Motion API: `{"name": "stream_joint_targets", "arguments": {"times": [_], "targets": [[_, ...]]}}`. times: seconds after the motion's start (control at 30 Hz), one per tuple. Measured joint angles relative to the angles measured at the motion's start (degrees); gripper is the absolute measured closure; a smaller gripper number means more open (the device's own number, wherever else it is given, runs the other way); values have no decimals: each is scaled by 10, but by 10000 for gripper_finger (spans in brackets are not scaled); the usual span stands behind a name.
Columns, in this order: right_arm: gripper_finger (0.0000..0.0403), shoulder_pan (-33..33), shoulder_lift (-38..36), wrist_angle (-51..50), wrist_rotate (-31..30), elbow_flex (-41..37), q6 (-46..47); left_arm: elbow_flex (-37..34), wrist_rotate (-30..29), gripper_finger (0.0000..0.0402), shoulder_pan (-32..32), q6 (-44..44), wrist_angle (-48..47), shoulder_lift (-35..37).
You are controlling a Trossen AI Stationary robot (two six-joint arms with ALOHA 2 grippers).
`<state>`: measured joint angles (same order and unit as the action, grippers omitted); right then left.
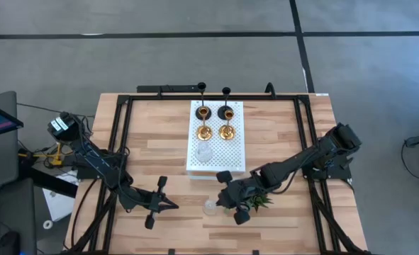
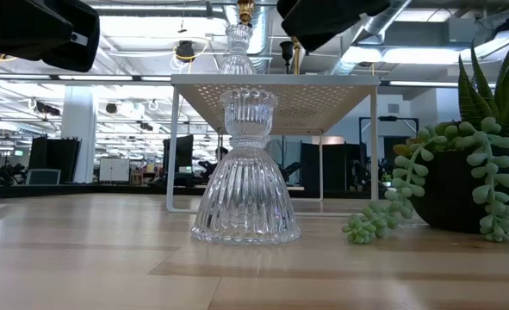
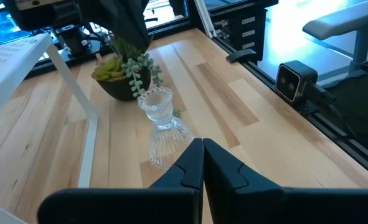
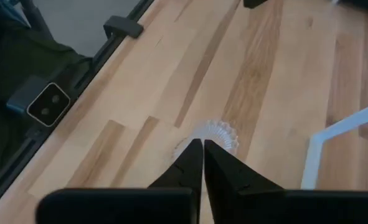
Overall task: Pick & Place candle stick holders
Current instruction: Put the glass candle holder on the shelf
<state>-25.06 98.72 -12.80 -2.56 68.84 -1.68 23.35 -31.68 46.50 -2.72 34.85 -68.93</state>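
Note:
One clear glass holder (image 1: 210, 207) stands upright on its round base on the bare table near the front; it also shows in the low view (image 2: 247, 172). My right gripper (image 4: 202, 148) is shut and hovers just above and beside it (image 1: 220, 201). My left gripper (image 3: 202, 152) is shut, to the holder's left (image 1: 174, 205), pointing at it (image 3: 162, 124). On the white perforated board (image 1: 232, 159) stand two black holders (image 1: 203, 111), two gold ones (image 1: 204, 132) and the second glass one (image 1: 203, 154).
A small green plant in a dark pot (image 1: 257, 202) stands right beside the glass holder, under my right arm; it also shows in the low view (image 2: 461, 181). The board stands on thin white legs (image 2: 175, 146). Black frame rails (image 1: 120, 142) run along the table's sides.

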Motion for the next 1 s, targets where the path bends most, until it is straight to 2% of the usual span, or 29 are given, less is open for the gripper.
{"name": "stream_joint_targets", "arguments": {"times": [0.1, 0.3, 0.37, 0.43, 0.83, 1.0], "targets": [[373, 0, 6, 2, 0, 0, -4, 0, 0, 397, 0, 0, 0, 0], [299, 1, 43, 18, 1, 9, -49, 0, 0, 396, 0, 0, 0, 0], [283, 0, 48, -7, -2, 10, -60, 0, 0, 396, 0, 0, 0, 0], [274, 2, 62, 12, 0, 20, -62, 0, 0, 396, 0, 0, 0, 0], [286, 21, 103, 23, 46, 30, -50, -7, 0, 396, 0, 7, -1, 0], [312, 27, 97, 15, 44, 29, -44, -7, 0, 396, 0, 15, -1, 0]]}}
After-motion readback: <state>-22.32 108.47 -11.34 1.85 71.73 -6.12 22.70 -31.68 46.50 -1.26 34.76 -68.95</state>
